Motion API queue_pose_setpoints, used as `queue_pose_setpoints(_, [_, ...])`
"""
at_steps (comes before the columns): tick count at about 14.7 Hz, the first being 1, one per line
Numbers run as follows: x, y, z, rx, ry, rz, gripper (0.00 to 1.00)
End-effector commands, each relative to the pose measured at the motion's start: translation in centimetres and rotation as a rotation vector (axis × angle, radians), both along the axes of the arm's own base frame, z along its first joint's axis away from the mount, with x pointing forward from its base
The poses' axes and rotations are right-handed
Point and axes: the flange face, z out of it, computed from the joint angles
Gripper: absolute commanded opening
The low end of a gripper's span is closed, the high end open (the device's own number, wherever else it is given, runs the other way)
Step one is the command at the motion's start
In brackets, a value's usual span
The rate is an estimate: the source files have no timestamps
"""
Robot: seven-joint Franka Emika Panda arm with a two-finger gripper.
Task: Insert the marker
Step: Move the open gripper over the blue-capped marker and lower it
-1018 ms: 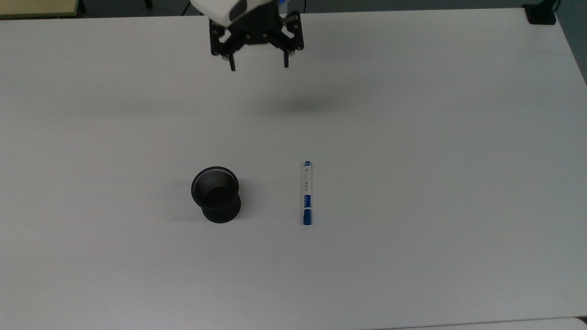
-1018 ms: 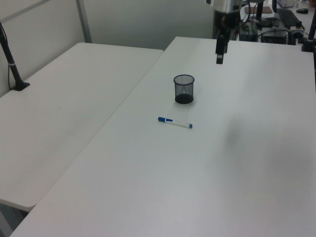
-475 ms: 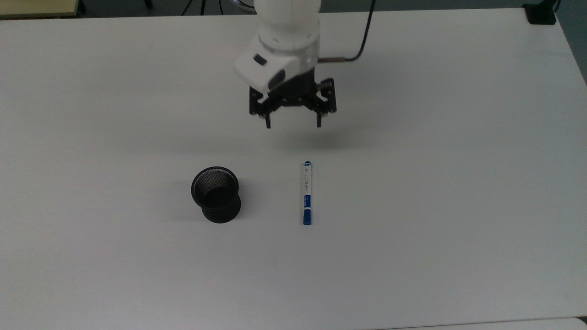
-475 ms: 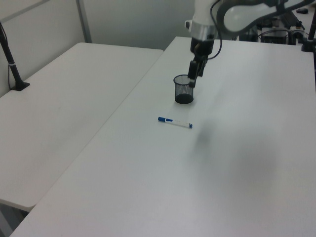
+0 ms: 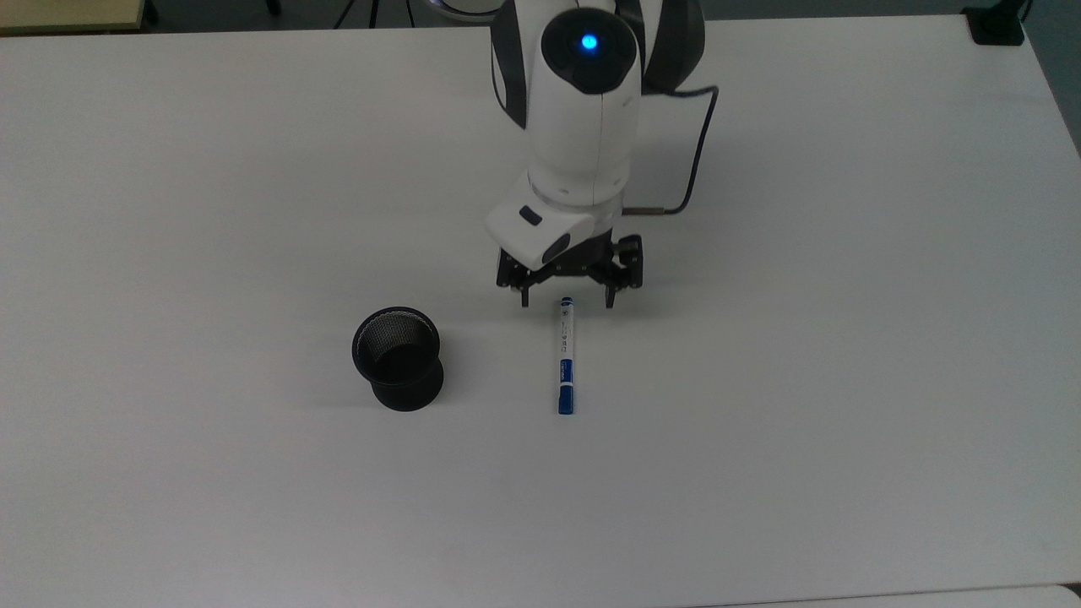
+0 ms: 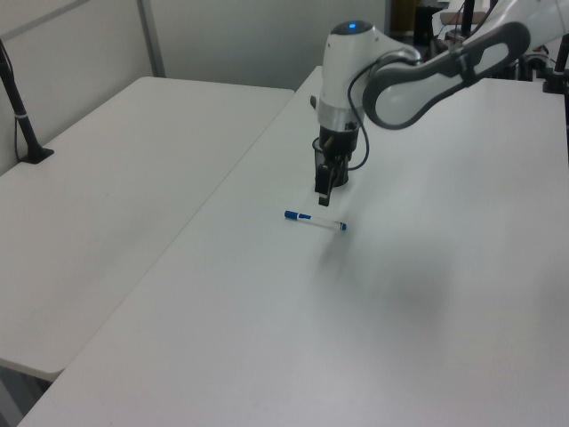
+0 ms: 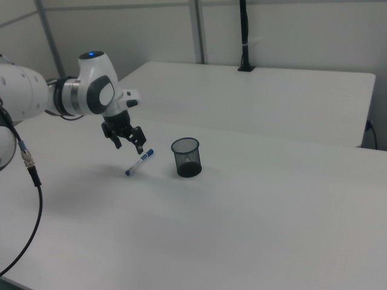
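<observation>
Hovering spread-fingered, the gripper sits above the marker's far end; marker lies flat on the bench, apart from the cup. Approach step. Next: centre over barrel, descend, pinch.

Mesh cup partly behind arm; marker print illegible.

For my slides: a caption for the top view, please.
Open end effector hovers above the marker lying flat beside the black mesh cup.
</observation>
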Motion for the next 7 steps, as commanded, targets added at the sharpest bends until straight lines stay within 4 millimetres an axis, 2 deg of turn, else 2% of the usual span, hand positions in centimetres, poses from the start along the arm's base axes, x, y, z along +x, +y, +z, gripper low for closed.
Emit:
queue_pose_setpoints(1, [1.6,0.3,-2.6,-0.033,-0.058,-0.028,0.82])
queue_pose_setpoints(3, [1.9,0.5,-4.2,-0.039,-0.076,-0.021,0.73])
queue_pose_setpoints(6, [2.2,0.6,-5.4,-0.035,-0.081,-0.033,0.59])
queue_pose_setpoints(7, [2.2,0.6,-5.6,-0.035,-0.082,-0.035,0.58])
